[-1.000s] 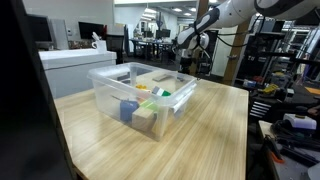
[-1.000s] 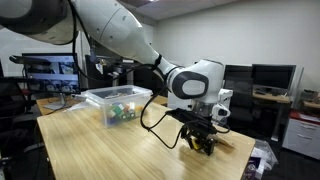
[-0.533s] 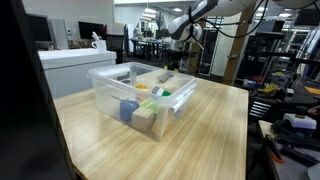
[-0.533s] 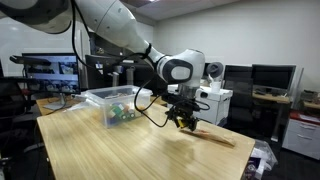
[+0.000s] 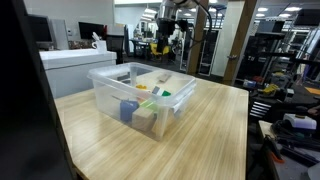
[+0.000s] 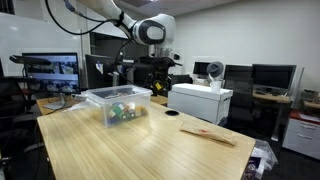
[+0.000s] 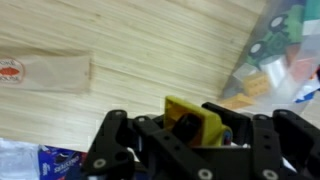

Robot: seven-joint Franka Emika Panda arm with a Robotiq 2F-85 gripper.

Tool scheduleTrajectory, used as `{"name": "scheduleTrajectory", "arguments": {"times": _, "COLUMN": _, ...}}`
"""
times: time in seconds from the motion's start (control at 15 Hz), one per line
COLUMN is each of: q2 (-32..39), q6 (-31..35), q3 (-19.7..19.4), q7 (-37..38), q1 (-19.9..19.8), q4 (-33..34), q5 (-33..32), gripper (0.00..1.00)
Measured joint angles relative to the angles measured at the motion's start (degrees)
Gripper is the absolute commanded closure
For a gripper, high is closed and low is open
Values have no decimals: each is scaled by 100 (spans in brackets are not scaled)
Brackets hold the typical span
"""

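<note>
Gripping a small yellow rectangular block [image 7: 188, 115] tight between its black jaws, the Robotiq gripper [image 7: 196, 128] hangs high over the pale wooden table [image 7: 150, 40]; from the wrist we see a flat paper sleeve with red print [image 7: 40, 70] lying on the boards below and, off to the other side, the clear plastic bin [image 6: 142, 105] filled with coloured blocks

In an exterior view, the white arm [image 6: 98, 9] is seen arched in from the upper left of the frame, its wrist bent downward at upper centre. The gripper [image 6: 160, 70] is hung below, jaws closed on a yellow block [image 7: 193, 122].
</note>
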Motion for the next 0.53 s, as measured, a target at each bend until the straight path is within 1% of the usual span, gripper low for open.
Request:
{"name": "scheduleTrajectory", "arguments": {"times": 0.2, "q2": -771, "q6": -126, "q3": 78, "q7": -415, "q1": 468, "q4": -712, "q5": 166, "gripper": 93}}
{"name": "scheduleTrajectory", "arguments": {"times": 0.4, "q2": -1528, "q6": -353, "q3": 115, "q7": -827, "q1": 976, "q4": -1583, "q5": 255, "gripper": 92}}
{"name": "scheduleTrajectory", "arguments": {"times": 0.47, "q2": -1748, "q6": -413, "q3": 114, "q7": -912, "q1": 1129, "q4": -1855, "q5": 256, "gripper": 59}}
{"name": "scheduleTrajectory", "arguments": {"times": 0.53, "q2": -1946, "q6": -485, "q3": 112, "q7": -987, "q1": 1272, "q4": -2099, "q5": 256, "gripper": 57}}
